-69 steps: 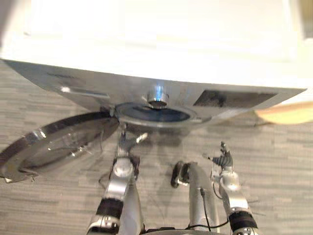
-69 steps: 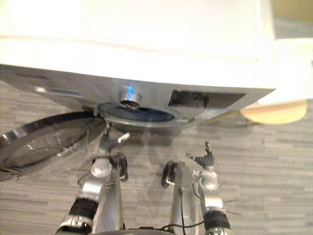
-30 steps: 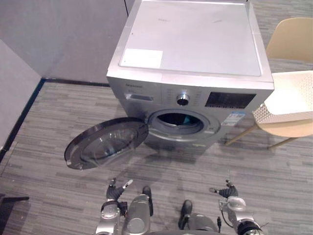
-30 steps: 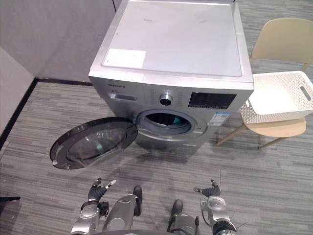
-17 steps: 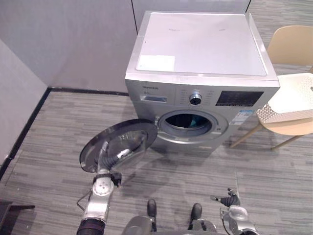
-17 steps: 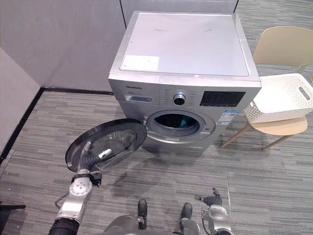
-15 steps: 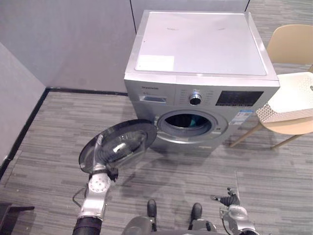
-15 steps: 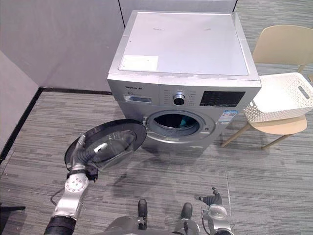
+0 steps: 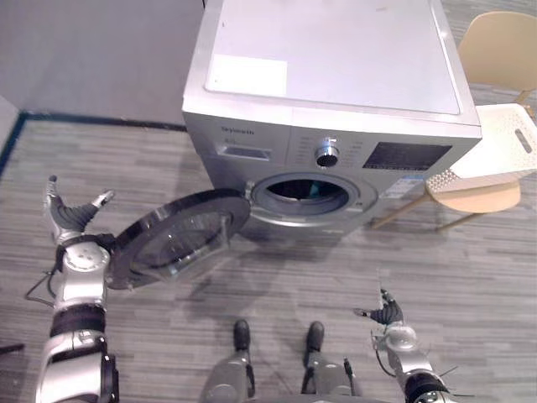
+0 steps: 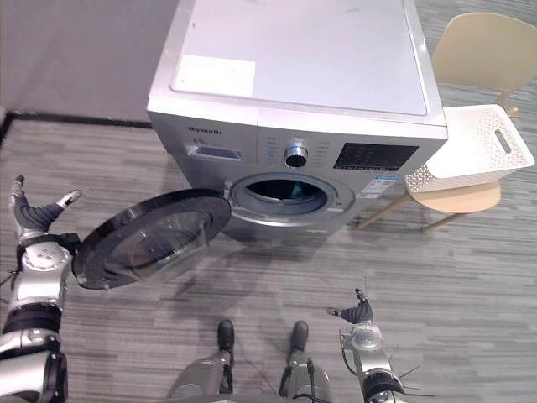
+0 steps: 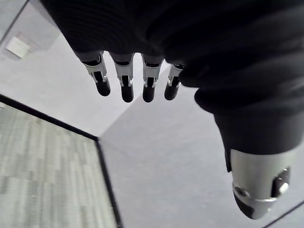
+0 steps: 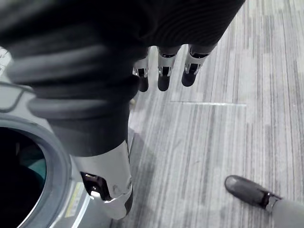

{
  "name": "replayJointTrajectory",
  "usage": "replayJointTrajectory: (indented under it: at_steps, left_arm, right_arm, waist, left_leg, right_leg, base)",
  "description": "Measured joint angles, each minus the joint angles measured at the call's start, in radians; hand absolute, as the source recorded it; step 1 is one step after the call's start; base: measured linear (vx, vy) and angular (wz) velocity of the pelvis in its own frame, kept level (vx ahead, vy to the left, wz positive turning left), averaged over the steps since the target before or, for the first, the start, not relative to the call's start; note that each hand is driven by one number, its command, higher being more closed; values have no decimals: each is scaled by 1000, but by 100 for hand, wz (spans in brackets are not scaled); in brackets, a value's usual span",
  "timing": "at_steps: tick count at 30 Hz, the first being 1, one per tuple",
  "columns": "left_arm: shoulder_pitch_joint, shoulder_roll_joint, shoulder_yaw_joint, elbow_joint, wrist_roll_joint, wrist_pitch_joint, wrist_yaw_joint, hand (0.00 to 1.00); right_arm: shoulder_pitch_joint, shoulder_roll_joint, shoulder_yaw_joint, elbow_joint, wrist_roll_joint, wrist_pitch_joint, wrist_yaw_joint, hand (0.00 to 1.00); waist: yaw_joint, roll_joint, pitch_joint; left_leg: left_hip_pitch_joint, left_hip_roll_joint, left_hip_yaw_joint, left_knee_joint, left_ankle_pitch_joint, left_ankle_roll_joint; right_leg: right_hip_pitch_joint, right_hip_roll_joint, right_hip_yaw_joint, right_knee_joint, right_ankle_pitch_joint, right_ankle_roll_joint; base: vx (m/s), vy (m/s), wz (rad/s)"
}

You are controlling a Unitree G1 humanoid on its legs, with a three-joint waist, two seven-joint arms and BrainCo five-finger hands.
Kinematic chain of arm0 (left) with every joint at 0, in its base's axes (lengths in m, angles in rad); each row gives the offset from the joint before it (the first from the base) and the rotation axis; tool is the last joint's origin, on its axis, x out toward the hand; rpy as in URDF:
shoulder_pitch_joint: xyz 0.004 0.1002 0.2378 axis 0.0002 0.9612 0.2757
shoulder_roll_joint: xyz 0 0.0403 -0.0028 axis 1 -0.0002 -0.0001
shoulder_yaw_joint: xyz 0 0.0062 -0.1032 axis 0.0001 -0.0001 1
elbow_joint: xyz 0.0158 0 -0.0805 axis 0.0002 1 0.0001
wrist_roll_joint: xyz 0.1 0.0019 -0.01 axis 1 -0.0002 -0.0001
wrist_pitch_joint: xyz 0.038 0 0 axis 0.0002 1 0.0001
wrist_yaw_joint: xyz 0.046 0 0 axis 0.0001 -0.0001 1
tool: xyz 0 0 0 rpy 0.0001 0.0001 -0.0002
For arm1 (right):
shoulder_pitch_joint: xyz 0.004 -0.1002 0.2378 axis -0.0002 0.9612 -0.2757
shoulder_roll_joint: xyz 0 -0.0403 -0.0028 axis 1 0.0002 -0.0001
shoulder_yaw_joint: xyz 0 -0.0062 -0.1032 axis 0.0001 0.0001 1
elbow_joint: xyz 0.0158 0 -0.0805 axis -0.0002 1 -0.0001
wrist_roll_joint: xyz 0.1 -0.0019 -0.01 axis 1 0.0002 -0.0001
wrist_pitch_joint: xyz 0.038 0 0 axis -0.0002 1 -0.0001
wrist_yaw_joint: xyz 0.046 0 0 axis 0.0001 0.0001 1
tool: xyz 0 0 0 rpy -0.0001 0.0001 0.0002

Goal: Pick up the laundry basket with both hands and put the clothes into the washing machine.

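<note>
On chair [image 10: 480, 44] at 1 o'clock from right hand [image 10: 357, 314], we see laundry basket [image 10: 470, 147], long axis 8-to-2 o'clock. Both hands open, empty. Left hand [image 10: 32, 218] at 9 o'clock by washer door [image 10: 151, 238], so we judge right hand nearer.

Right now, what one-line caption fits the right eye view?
Washing machine with door open, white laundry basket on the chair beside it, left hand and right hand open, empty.

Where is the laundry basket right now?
In the eye views, the white laundry basket sits on the beige chair, on the robot's right, beside the washing machine.
</note>
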Motion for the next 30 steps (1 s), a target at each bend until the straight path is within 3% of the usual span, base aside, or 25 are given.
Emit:
replayJointTrajectory:
  at_steps: [3,11,14,20,21,23,25,30]
  left_arm:
    - [-52,43,-11,137,40,26,-52,0]
    - [-38,22,35,176,68,39,-127,0]
    - [-4,-25,37,175,66,38,-127,0]
    - [137,-219,-13,110,60,36,-134,0]
    - [201,-288,-54,62,53,36,-141,0]
    - [265,-345,-110,43,52,36,-153,0]
    - [352,-444,-231,-13,29,36,-178,0]
    - [437,-546,-514,-188,17,22,-266,0]
  right_arm:
    - [8,0,3,-7,0,-1,5,0]
    - [33,10,43,-6,1,-3,43,0]
    - [34,6,64,-2,1,-3,44,0]
    - [28,1,77,-9,0,-2,59,0]
    - [29,1,77,-10,0,0,60,0]
    - [29,2,74,-11,-3,2,60,0]
    - [46,0,51,-20,-11,4,60,0]
    - [59,1,31,-20,-31,20,61,0]
  waist:
    - [2,-25,25]
    - [24,-37,63]
    - [23,-39,74]
    - [23,-37,73]
    - [23,-30,70]
    - [22,-16,63]
    - [20,22,35]
    - [14,102,-22]
  left_leg:
    - [-36,11,2,26,0,0]
    - [-42,30,9,38,-1,-19]
    - [-42,42,8,33,6,-30]
    - [-29,41,4,19,17,-45]
    - [-13,38,1,17,18,-46]
    - [12,36,-4,7,23,-51]
    - [52,22,-21,-35,40,-52]
    - [122,5,-38,-92,58,-48]
  right_leg:
    - [-28,9,4,2,31,-8]
    - [-35,24,28,6,36,-5]
    - [-37,34,33,7,36,-4]
    - [-36,32,54,22,3,4]
    - [-25,28,53,41,-25,8]
    - [-10,24,50,60,-50,13]
    - [10,14,34,85,-85,26]
    - [62,-1,10,97,-118,44]
  base:
    - [-53,27,-4]
    - [-35,6,-6]
    - [-10,-9,-1]
    - [2,-11,0]
    - [21,3,13]
    - [27,9,15]
    - [46,34,23]
    - [66,28,18]
